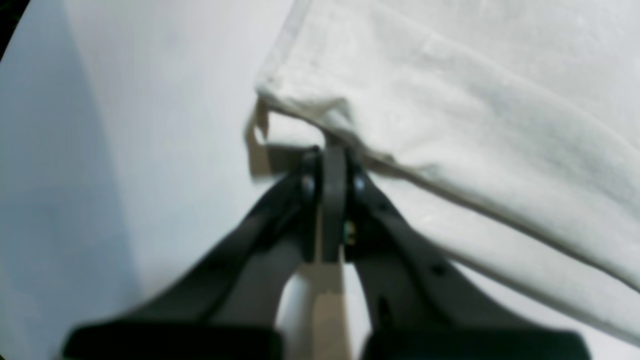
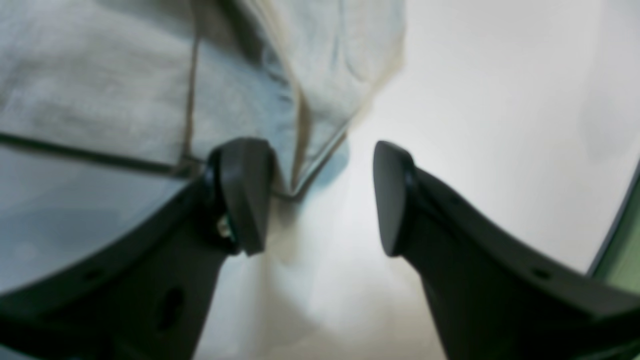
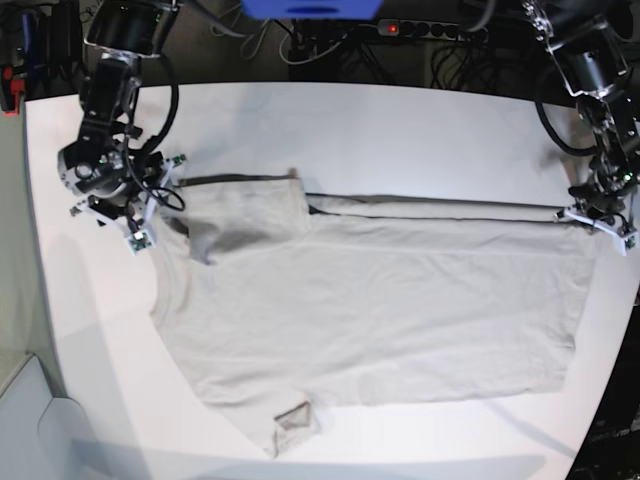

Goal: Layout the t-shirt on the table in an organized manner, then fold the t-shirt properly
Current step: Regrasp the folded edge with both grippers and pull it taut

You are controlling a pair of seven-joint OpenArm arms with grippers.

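- The t-shirt (image 3: 370, 300) lies spread across the middle of the white bench (image 3: 400, 120), body running sideways in the base view, hem end on that view's right and neck end on its left.
- The far long edge is doubled over towards the middle, leaving a long straight ridge; the sleeve at the far left looks turned in over the chest, and the near sleeve (image 3: 295, 425) sticks out towards the camera.
- The left gripper (image 1: 332, 165) has its jaws pressed together on the corner of the hem, pinching a small bunch of cloth that is raised slightly off the bench.
- The right gripper (image 2: 322, 195) stands with its jaws well apart at the shoulder corner; one fingertip (image 2: 245, 192) sits against the cloth edge and nothing is caught between the jaws.
- The step in hand looks like the lengthwise fold, and only one end is gripped.
- To do it well, the right gripper should probably slide further over the corner so both layers sit between the jaws before closing.
- Both ends ought then to travel together at equal height, keeping the edge taut enough not to sag.
- Pulling from the hem end alone could skew the fold line or drag the shirt across the bench.
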